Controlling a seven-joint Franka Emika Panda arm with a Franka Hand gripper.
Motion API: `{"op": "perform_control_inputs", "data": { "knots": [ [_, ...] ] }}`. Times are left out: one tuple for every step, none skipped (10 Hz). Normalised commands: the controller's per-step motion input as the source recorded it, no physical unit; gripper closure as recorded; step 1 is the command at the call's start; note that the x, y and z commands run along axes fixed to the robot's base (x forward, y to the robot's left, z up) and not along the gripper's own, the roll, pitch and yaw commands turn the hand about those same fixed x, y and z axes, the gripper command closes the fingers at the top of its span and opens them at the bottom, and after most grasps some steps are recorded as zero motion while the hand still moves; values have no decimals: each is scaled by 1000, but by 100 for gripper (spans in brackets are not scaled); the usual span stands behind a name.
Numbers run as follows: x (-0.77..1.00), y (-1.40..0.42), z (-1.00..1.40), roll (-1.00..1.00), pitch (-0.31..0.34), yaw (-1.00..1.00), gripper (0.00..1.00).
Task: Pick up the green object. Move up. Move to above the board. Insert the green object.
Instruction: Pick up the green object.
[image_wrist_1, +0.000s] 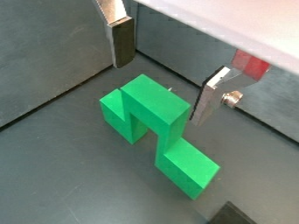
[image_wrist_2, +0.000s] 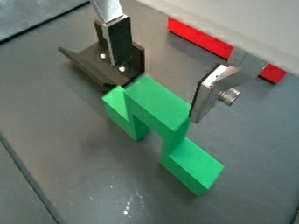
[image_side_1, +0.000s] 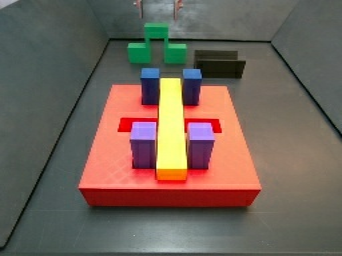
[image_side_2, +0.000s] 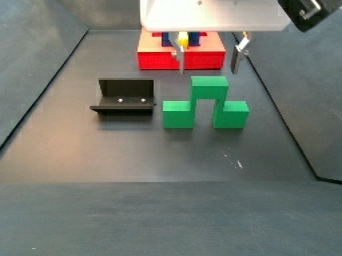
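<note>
One green object (image_side_2: 205, 102), fixture (image_side_2: 123, 100) beside, gripper (image_wrist_2: 163, 68) above

Dark grey floor (image_side_2: 80, 150) w/ green object (image_side_2: 205, 104), fixture (image_side_2: 124, 99), board (image_side_1: 120, 160); pincer (image_side_2: 210, 45) above.

Gripper (image_wrist_1: 162, 68) above the object (image_wrist_1: 158, 131); fixture (image_side_2: 123, 99) beside, board (image_side_1: 170, 145) apart

A smooth dark grey worktop (image_side_2: 147, 160) fills the frame, faintly glossy with small light glints lower centre. Sloping dark grey walls (image_side_1: 64, 90) rise at both sides.
</note>
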Motion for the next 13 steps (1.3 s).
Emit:
{"op": "perform_control_inputs", "data": {
  "knots": [
    [-174, 40, -197, 0, -114, -31, 0],
    [-83, 46, -191, 0, -110, 0, 0],
    [0, 69, -180, 0, -90, 0, 0],
    [0, 103, -226, 26, -76, 0, 0],
    [109, 83, -249, 0, -79, 0, 0],
    [191, 43, -231, 0, -63, 0, 0],
    [140, 20, -217, 0, -63, 0, 0],
    [89, 0, -234, 0, -73, 0, 0],
    [74, 0, -223, 0, -66, 0, 0],
    [77, 0, -260, 0, -67, 0, 0],
    [66, 0, -271, 0, -67, 0, 0],
    [43, 0, -280, 0, -71, 0, 0],
    [29, 0, -269, 0, -74, 0, 0]
  ]
}}
